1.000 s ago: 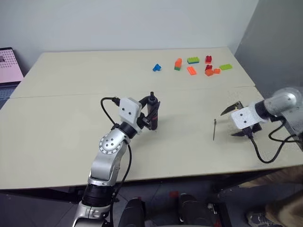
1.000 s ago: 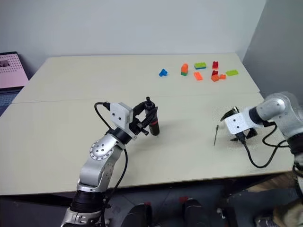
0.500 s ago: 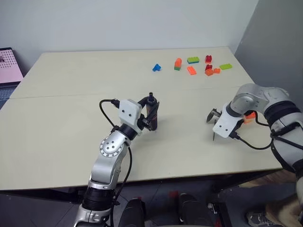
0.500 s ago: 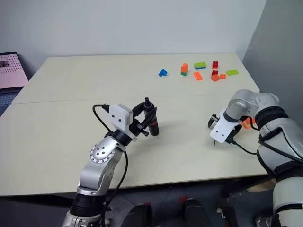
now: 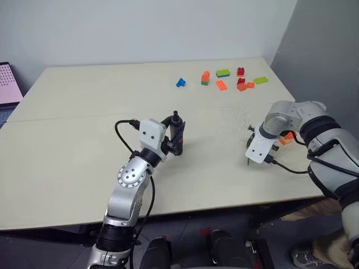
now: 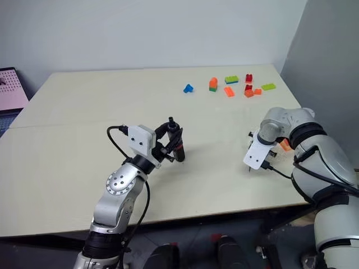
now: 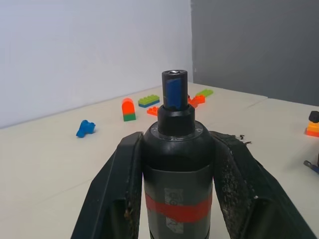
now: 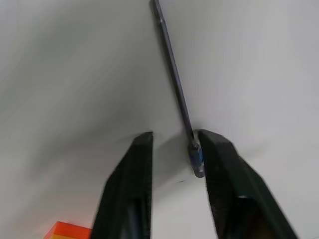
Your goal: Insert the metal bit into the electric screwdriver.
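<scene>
Since prev frame: right gripper (image 8: 172,149) swung in over thin dark-grey metal bit (image 8: 174,89) lying on beige table (image 5: 78,140), jaws narrowed, bit's end between them, touching one finger. Slim black red-banded electric screwdriver (image 7: 177,169) upright, clamped in left gripper (image 5: 175,134). Coloured toy bricks (image 5: 221,78) far back.

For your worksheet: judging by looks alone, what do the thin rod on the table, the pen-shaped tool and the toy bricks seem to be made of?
The metal bit: probably steel, dark grey, smooth, with a dull sheen along its thin shaft.
The electric screwdriver: likely matte black plastic or coated metal; the look leaves it open. Its red band looks like tape or paint.
The toy bricks: glossy moulded plastic, bright colours with studs.
</scene>
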Controlling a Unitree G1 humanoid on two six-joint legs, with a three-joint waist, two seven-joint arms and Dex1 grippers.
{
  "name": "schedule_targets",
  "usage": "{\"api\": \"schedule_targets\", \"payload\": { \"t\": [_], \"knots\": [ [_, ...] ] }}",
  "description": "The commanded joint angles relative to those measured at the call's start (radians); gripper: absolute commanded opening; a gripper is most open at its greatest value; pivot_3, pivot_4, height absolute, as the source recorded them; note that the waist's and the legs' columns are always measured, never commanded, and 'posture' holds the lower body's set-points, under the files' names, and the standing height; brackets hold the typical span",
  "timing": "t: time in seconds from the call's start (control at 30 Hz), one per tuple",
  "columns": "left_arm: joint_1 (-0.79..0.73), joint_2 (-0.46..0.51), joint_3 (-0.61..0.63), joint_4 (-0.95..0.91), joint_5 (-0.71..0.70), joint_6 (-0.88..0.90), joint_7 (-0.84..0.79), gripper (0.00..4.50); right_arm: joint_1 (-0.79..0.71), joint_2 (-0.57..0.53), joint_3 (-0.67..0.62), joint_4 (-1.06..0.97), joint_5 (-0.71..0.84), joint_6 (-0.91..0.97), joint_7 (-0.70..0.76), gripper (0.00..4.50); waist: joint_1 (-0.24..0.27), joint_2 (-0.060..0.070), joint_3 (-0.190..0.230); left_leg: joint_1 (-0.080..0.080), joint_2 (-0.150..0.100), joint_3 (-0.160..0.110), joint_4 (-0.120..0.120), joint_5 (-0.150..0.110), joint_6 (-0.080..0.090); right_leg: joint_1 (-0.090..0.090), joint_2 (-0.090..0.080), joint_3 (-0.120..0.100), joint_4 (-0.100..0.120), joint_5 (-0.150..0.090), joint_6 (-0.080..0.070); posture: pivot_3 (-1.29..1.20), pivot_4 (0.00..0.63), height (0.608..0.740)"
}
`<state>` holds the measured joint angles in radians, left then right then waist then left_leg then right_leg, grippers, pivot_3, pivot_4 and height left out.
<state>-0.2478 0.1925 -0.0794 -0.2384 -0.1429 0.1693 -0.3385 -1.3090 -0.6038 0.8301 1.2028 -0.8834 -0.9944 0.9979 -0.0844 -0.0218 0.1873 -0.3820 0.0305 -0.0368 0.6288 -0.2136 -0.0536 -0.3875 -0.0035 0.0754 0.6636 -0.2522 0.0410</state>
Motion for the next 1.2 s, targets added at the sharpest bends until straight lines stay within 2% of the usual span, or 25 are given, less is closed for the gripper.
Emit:
{"api": "schedule_targets", "payload": {
  "t": [0.03, 0.07, 0.1, 0.3, 0.5, 0.6, 0.7, 0.77, 0.9, 1.0, 1.1, 1.2],
  "knots": [
    [0.002, 0.0, -0.007, 0.013, 0.008, 0.008, -0.001, 1.64, -0.022, 0.02, -0.021, -0.001, 0.026, -0.01, -0.002, 0.36, -0.003, 0.0, 0.0, 0.0, 0.0, 0.0, 0.0, 0.0, 0.0, 0.0, 0.0, 0.0, 0.0, 0.0, 0.0, 0.0, 0.15, 0.74],
    [0.001, -0.001, -0.007, 0.014, 0.008, 0.008, -0.002, 1.64, -0.022, 0.021, -0.024, -0.003, 0.031, -0.012, 0.003, 0.05, -0.003, 0.0, 0.0, 0.0, 0.0, 0.0, 0.0, 0.0, 0.0, 0.0, 0.0, 0.0, 0.0, 0.0, 0.0, 0.0, 0.15, 0.74],
    [0.0, -0.001, -0.008, 0.017, 0.01, 0.007, -0.003, 1.64, -0.022, 0.021, -0.031, -0.005, 0.04, -0.013, 0.01, 0.0, -0.003, 0.0, 0.0, 0.0, 0.0, 0.0, 0.0, 0.0, 0.0, 0.0, 0.0, 0.0, 0.0, 0.0, 0.0, 0.0, 0.15, 0.74],
    [-0.002, 0.001, -0.008, 0.025, 0.015, 0.002, -0.007, 1.64, -0.013, 0.013, -0.07, -0.015, 0.104, -0.021, 0.065, 0.0, 0.0, 0.0, 0.0, -0.001, 0.0, -0.001, -0.001, 0.0, 0.0, 0.0, 0.0, 0.0, 0.0, 0.0, 0.0, 0.0, 0.15, 0.74],
    [-0.004, 0.004, 0.0, 0.023, 0.011, 0.002, -0.007, 1.64, 0.013, -0.037, -0.203, -0.041, 0.314, 0.022, 0.24, 0.0, 0.002, 0.0, 0.0, -0.001, 0.0, -0.001, -0.001, 0.0, 0.0, 0.0, 0.0, 0.0, 0.0, 0.0, 0.0, 0.0, 0.15, 0.74],
    [0.0, 0.007, 0.01, 0.019, 0.013, 0.002, 0.001, 1.64, 0.064, -0.067, -0.335, -0.109, 0.52, 0.144, 0.387, 0.0, 0.002, 0.0, 0.0, -0.001, 0.0, -0.001, -0.001, 0.0, 0.0, 0.0, 0.0, -0.001, -0.001, 0.0, 0.0, 0.0, 0.15, 0.74],
    [-0.001, 0.005, 0.021, 0.018, 0.014, -0.001, 0.014, 1.64, 0.157, -0.094, -0.473, -0.267, 0.735, 0.363, 0.5, 0.0, 0.001, 0.0, 0.001, -0.001, 0.0, -0.002, -0.001, 0.0, 0.0, 0.0, 0.0, -0.001, -0.001, 0.0, 0.0, 0.0, 0.15, 0.74],
    [-0.003, 0.004, 0.025, 0.016, 0.01, 0.002, 0.015, 1.64, 0.236, -0.109, -0.553, -0.421, 0.851, 0.55, 0.522, 0.0, 0.002, 0.0, 0.001, -0.001, 0.0, -0.002, -0.001, 0.0, 0.0, 0.0, 0.0, -0.001, 0.0, 0.0, 0.001, 0.0, 0.15, 0.74],
    [-0.008, 0.004, 0.025, 0.002, 0.003, 0.012, 0.01, 1.64, 0.429, -0.127, -0.717, -0.816, 1.093, 1.015, 0.432, 0.0, 0.004, 0.0, 0.001, -0.002, 0.0, -0.003, -0.001, 0.0, 0.0, 0.0, 0.0, -0.002, 0.0, 0.0, 0.0, 0.0, 0.15, 0.74],
    [-0.012, 0.012, 0.016, -0.02, -0.008, 0.015, -0.009, 1.64, 0.565, -0.084, -0.849, -1.139, 1.325, 1.384, 0.244, 0.0, 0.003, 0.0, 0.001, -0.004, 0.0, -0.004, -0.001, 0.0, 0.0, -0.001, 0.0, -0.002, -0.001, -0.001, 0.0, 0.0, 0.15, 0.74],
    [-0.022, 0.022, 0.012, -0.029, -0.024, 0.023, -0.034, 1.64, 0.616, -0.044, -0.899, -1.308, 1.429, 1.557, 0.119, 0.0, 0.004, 0.0, 0.001, -0.005, 0.0, -0.004, -0.001, 0.0, 0.0, -0.002, 0.0, -0.002, -0.001, -0.001, 0.001, 0.0, 0.15, 0.74],
    [-0.041, 0.034, -0.001, -0.03, -0.03, 0.015, -0.067, 1.64, 0.622, 0.015, -0.942, -1.408, 1.509, 1.653, -0.008, 0.0, 0.004, 0.0, 0.001, -0.006, 0.0, -0.004, -0.001, 0.0, 0.0, -0.002, 0.0, -0.003, -0.002, -0.001, 0.001, 0.0, 0.15, 0.74]
  ]
}}
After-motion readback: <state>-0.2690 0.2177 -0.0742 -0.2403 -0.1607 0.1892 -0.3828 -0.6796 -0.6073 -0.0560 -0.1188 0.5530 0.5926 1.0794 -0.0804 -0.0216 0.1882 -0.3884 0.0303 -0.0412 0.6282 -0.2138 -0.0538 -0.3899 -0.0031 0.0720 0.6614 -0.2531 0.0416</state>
